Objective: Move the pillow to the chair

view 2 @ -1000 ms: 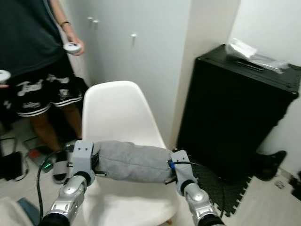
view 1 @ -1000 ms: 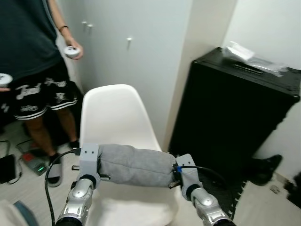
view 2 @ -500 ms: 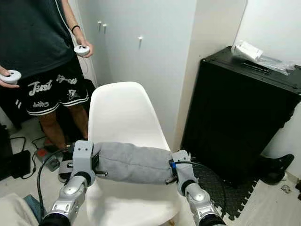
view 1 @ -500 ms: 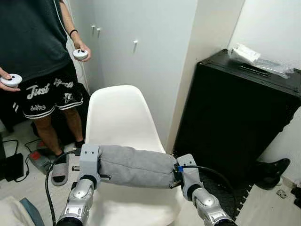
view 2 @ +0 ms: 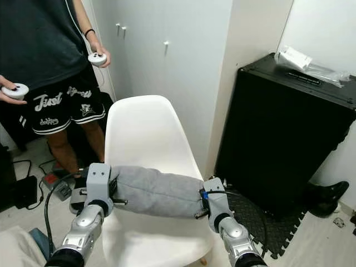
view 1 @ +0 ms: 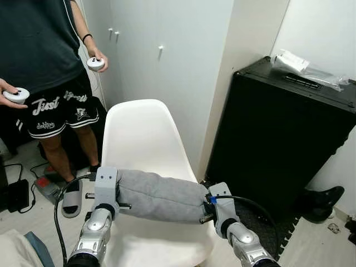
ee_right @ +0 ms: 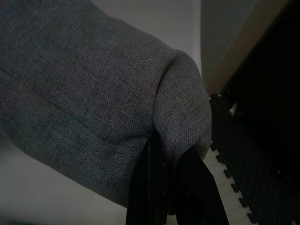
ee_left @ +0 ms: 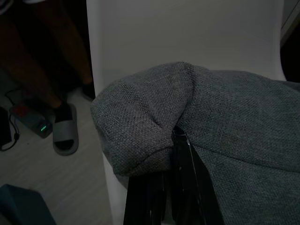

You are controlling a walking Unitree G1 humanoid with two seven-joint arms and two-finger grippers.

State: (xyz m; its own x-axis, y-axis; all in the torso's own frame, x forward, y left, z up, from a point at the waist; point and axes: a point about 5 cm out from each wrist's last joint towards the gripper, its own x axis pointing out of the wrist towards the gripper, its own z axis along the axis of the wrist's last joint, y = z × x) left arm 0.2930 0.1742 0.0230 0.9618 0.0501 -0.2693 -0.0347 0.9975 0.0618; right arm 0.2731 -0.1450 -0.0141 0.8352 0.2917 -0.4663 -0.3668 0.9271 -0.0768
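Since half a second ago almost nothing has shifted: the grey pillow (view 1: 158,196) is held in the same spot, and the view has only settled slightly. The landmark is the white chair (view 1: 142,142), which stands against a pale wall. The pillow hangs crosswise just above the chair's seat, in front of its backrest, stretched between both arms. The left gripper (ee_left: 174,154) pinches the pillow's left end, with fabric folded over the black fingers (ee_left: 151,199). The right gripper (ee_right: 166,161) pinches the right end likewise. Beside the chair a person (view 1: 44,61) stands holding controllers, and a black cabinet (view 1: 283,139) sits on its other side. Carrying appears finished; lowering the pillow and letting go remain.
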